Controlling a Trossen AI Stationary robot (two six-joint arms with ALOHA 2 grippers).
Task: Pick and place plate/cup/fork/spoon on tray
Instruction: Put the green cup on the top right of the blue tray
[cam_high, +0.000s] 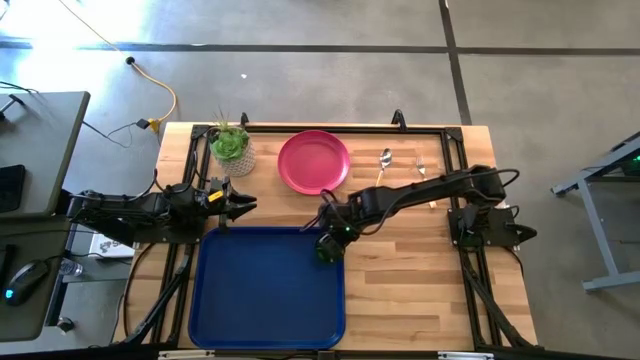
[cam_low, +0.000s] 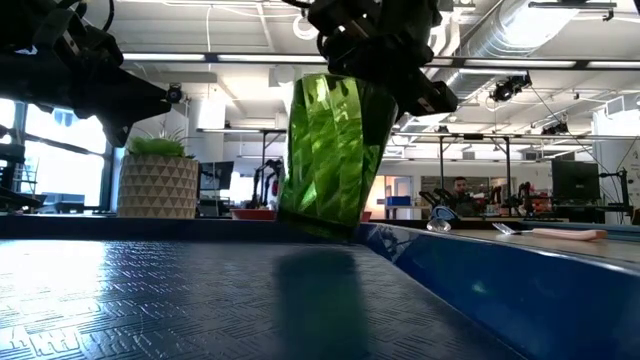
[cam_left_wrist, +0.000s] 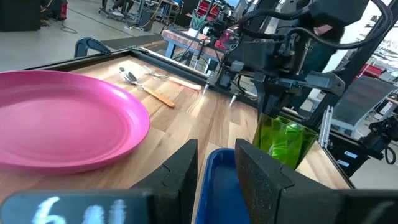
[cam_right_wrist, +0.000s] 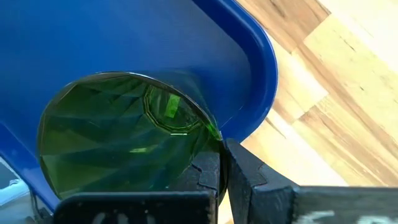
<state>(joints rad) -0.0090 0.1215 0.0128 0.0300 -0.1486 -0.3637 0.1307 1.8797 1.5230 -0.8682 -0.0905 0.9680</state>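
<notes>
My right gripper (cam_high: 330, 243) is shut on the dark green cup (cam_low: 335, 140) over the far right corner of the blue tray (cam_high: 265, 300). The cup is tilted, its base close above the tray's rim (cam_right_wrist: 264, 74). My left gripper (cam_high: 240, 205) is open and empty at the tray's far left edge, its fingers pointing toward the table's right. The pink plate (cam_high: 313, 161) lies flat on the table beyond the tray. The spoon (cam_high: 384, 160) and the fork (cam_high: 422, 168) lie side by side to the plate's right. My right gripper pinches the cup's wall at its rim (cam_right_wrist: 214, 134), one finger (cam_right_wrist: 205, 174) on the inner side and one outside. The fingers come from above, slanting from the table's right. The cup hangs tilted below them; whether its base touches the tray I cannot tell.
A green plant in a pale pot (cam_high: 231, 148) stands at the table's far left, close to my left gripper. The tray's floor (cam_low: 150, 300) is bare. Bare wood lies to the tray's right. A black frame rail runs along the table's far edge.
</notes>
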